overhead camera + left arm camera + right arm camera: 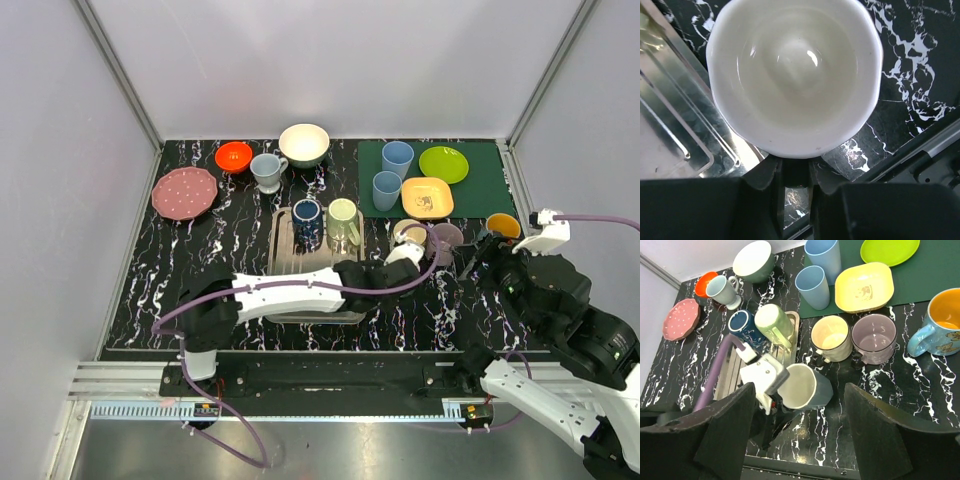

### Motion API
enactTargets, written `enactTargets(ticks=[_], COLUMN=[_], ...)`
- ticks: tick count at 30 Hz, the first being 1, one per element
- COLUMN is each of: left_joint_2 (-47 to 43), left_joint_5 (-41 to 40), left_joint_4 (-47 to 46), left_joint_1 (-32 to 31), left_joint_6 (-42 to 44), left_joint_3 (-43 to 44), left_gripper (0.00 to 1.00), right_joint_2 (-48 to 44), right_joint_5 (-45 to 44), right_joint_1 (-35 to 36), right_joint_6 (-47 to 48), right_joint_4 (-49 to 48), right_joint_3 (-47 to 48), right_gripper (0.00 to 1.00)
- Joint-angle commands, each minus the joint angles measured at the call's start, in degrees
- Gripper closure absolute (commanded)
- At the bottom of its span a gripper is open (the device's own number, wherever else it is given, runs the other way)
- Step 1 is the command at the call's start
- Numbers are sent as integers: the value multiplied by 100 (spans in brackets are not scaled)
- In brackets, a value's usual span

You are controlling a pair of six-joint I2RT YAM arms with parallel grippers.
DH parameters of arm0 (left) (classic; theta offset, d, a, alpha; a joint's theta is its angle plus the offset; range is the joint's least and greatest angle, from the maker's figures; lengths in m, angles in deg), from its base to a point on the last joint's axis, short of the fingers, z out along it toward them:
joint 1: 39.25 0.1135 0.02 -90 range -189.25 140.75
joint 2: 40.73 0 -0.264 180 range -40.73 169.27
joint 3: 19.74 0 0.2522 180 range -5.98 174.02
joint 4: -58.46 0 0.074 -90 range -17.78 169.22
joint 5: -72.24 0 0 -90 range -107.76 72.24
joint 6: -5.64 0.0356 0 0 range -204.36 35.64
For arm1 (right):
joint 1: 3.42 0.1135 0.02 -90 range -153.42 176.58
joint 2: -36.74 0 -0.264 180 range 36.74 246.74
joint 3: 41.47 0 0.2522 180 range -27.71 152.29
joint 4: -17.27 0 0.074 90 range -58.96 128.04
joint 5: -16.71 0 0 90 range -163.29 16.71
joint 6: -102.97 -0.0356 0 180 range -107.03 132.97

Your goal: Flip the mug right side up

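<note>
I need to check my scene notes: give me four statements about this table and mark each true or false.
1. The left fingers hold the white-lined mug. True.
2. The right fingers grip a cup. False: they stand open, holding nothing.
3. Two blue cups stand on the green mat. True.
4. The yellow plate lies in the metal tray. False: it lies on the green mat, apart from the metal tray.

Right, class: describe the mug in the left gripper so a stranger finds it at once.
Start at the central metal tray. Off its right edge the left gripper grips a mug, grey-blue outside, white inside. It lies tipped; the cream mug and purple mug behind stand upright.
</note>
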State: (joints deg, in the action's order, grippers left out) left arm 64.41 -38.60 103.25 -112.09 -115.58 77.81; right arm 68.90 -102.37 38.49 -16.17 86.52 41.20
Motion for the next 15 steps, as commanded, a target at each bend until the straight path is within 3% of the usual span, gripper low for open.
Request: enactTargets(ticks=[1,11,15], left_joint_2=[181,727,1086], left_joint_5=[-52,396,476], left_joint_4=[-45,-52,26], left_joint_1=[-55,-107,-187], left_joint_6=[195,327,564], left_joint_3=[629,1165,1955], left_gripper=[100,100,100], right_joint_2=[-43,-52,-297], right_joint_5=[-221,-361,-730], right_joint_1=[19,19,19], right_joint_6=[41,50,-30], right_joint_4=[85,85,68], right_joint_3=[80,35,149], right_gripper=[23,23,23])
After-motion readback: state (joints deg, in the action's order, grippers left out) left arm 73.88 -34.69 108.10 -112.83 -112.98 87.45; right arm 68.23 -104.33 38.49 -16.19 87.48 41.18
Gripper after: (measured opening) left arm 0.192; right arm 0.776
